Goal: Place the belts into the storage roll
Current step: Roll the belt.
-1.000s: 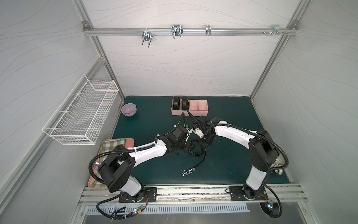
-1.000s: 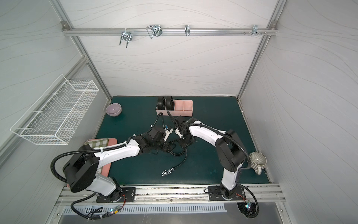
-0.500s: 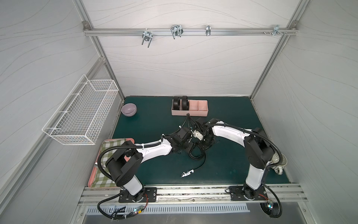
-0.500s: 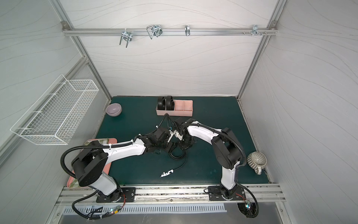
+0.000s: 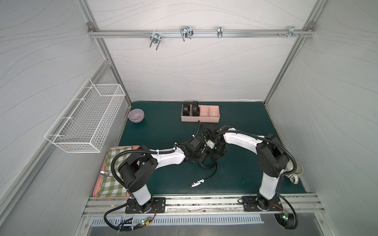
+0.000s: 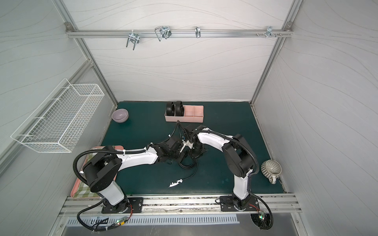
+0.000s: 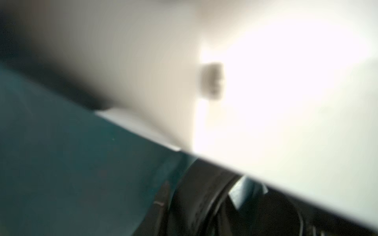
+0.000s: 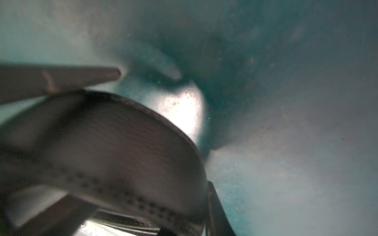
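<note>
Right gripper (image 5: 218, 152) pinches the loose black strap belt (image 8: 122, 153) at mid-mat, jaws well apart. Beside it, whether the left gripper (image 5: 201, 160) grips anything is unclear. Two coiled black belts (image 5: 191, 109) stand in the left compartments of the pale-pink divided plastic tray (image 5: 210, 121).

White-shelled left arm (image 5: 169, 159) and right arm (image 5: 239, 140), black joints, black ribbed cables (image 5: 113, 163), black base plates (image 5: 159, 204)

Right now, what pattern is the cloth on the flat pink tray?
The cloth is green-and-white checked, clearest in a top view.
</note>
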`<state>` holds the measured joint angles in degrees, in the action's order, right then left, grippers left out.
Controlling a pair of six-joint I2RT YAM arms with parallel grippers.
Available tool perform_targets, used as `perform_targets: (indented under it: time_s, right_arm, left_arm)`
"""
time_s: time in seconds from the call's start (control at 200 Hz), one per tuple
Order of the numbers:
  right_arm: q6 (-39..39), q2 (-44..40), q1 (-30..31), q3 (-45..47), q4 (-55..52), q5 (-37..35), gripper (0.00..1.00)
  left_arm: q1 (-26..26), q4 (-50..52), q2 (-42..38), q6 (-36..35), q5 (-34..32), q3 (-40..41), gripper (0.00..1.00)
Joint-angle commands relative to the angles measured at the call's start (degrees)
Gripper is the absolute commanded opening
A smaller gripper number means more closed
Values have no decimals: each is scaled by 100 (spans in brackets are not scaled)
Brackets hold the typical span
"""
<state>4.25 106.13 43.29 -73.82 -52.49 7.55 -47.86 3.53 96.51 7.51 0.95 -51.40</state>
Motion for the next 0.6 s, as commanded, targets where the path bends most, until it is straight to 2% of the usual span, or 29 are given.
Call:
perform_targets:
  time_s: [0.0,0.22,0.325,0.475,0.595]
  right_arm:
    - [-43,69,-22,38,-141,254,0]
    - [256,225,-83,-96,-155,95,1]
    - [549,287,-136,-165,-160,-34,13]
    - [979,322,-328,-187,-145,157,29]
    - [1262,286,-442,-194,-138,361,36]
  left_arm:
    - [-13,-194,74,-62,-51,-155,18]
    - [-24,-287,85,-17,-242,45,10]
    - [-22,-345,122,-13,-435,112,9]
    - [-22,-278,228,99,-903,84,9]
    - [-30,-195,288,316,-1331,51,9]
